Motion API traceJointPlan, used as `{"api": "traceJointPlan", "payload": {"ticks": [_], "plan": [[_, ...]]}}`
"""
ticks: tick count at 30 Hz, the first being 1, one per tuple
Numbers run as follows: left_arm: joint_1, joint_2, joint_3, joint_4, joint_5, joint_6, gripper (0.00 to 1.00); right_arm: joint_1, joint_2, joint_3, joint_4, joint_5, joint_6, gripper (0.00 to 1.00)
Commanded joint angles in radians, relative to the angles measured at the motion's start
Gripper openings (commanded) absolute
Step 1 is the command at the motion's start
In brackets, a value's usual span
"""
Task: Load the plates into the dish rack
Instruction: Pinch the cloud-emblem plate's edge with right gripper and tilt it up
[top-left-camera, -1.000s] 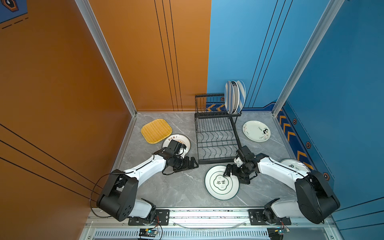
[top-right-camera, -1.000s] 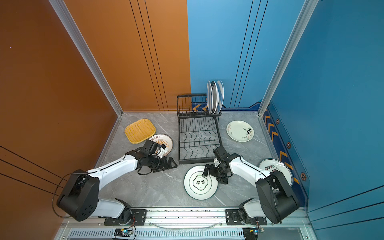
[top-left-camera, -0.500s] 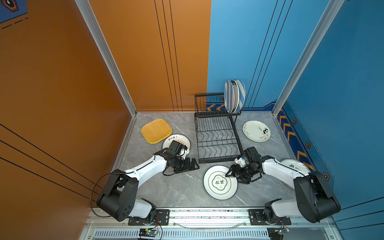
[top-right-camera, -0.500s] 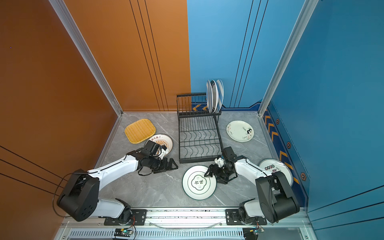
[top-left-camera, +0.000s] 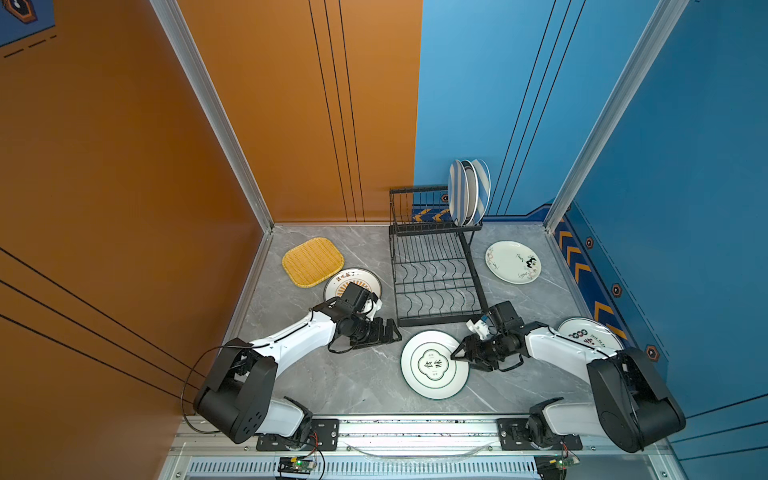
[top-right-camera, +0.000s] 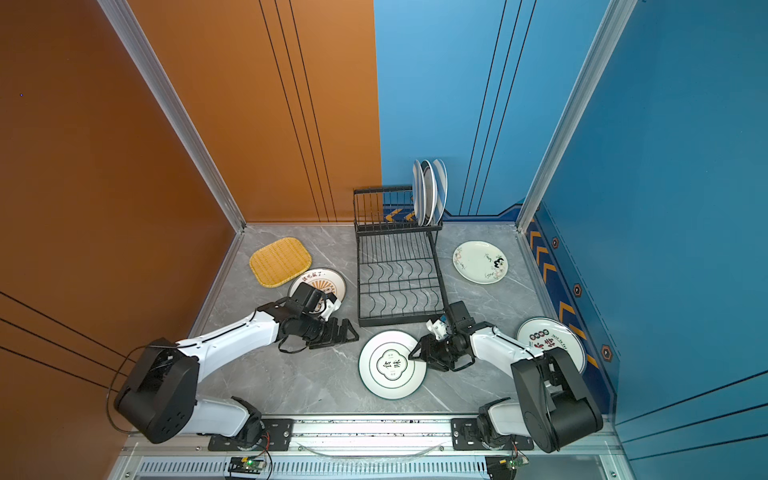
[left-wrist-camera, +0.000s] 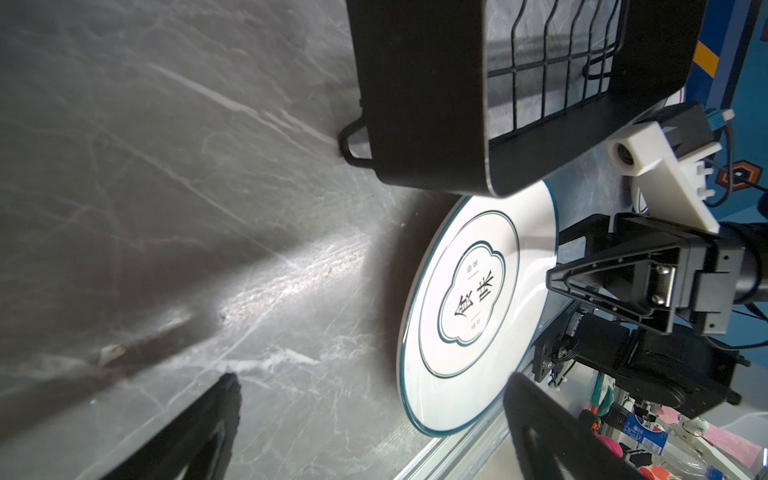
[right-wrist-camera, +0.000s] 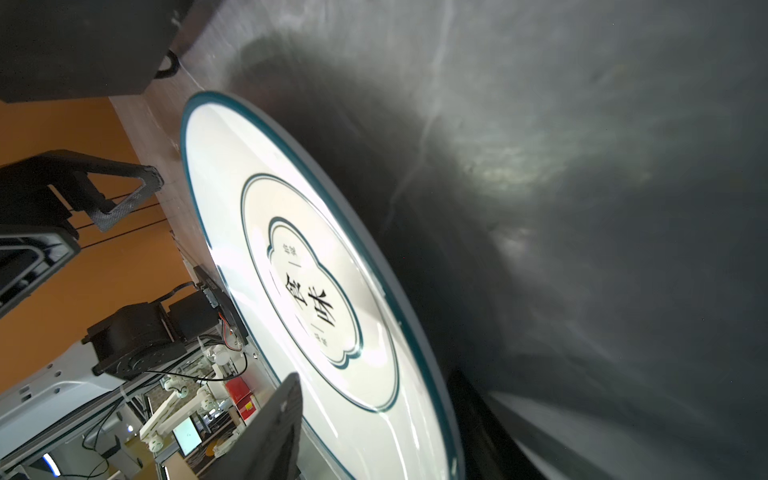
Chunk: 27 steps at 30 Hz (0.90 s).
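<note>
A white plate with a green rim (top-left-camera: 424, 382) (top-right-camera: 384, 376) lies flat in front of the black wire dish rack (top-left-camera: 436, 282) (top-right-camera: 399, 278). My right gripper (top-left-camera: 455, 357) (top-right-camera: 413, 355) (right-wrist-camera: 374, 395) straddles its right rim, one finger above and one below; the jaws are partly closed and a gap shows over the plate (right-wrist-camera: 311, 291). My left gripper (top-left-camera: 390, 330) (top-right-camera: 349, 332) (left-wrist-camera: 372, 382) is open and empty above the table left of the plate (left-wrist-camera: 469, 299), by the rack's front corner (left-wrist-camera: 436, 104). Three plates (top-left-camera: 467, 191) stand on the rack's upper shelf.
A yellow woven plate (top-left-camera: 312, 262) and a sunburst plate (top-left-camera: 353, 278) lie left of the rack, behind the left arm. A white flowered plate (top-left-camera: 513, 262) lies right of the rack. A red-character plate (top-left-camera: 590, 336) sits partly under the right arm.
My right gripper has stayed at the green-rimmed plate's right edge and its jaws have narrowed around the rim. The plate has slid slightly left. The left arm has barely moved.
</note>
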Motion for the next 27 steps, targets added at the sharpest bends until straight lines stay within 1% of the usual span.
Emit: {"api": "traceJointPlan", "payload": {"ticks": [1, 3, 4, 6, 13, 20, 27], "plan": [[-0.010, -0.005, -0.007, -0.021, -0.018, -0.010, 1.00, 0.012, 0.044, -0.031, -0.022, 0.070, -0.022, 0.46], [-0.011, -0.009, -0.009, -0.021, -0.018, -0.013, 0.99, 0.017, 0.052, -0.030, -0.016, 0.072, -0.023, 0.37], [-0.013, -0.010, -0.011, -0.019, -0.018, -0.015, 0.99, 0.022, 0.056, -0.026, -0.016, 0.074, -0.024, 0.31], [-0.013, -0.011, -0.012, -0.020, -0.019, -0.017, 0.99, 0.031, 0.069, -0.016, -0.028, 0.079, -0.031, 0.22], [-0.016, -0.014, -0.009, -0.022, -0.018, -0.018, 0.99, 0.064, 0.093, 0.015, -0.059, 0.088, -0.050, 0.01], [-0.009, -0.022, -0.009, -0.023, -0.013, -0.020, 0.99, 0.074, 0.074, 0.060, -0.117, 0.061, -0.069, 0.00], [0.015, -0.043, -0.007, -0.022, 0.000, -0.030, 0.99, 0.077, -0.011, 0.097, -0.193, 0.005, -0.062, 0.00]]}}
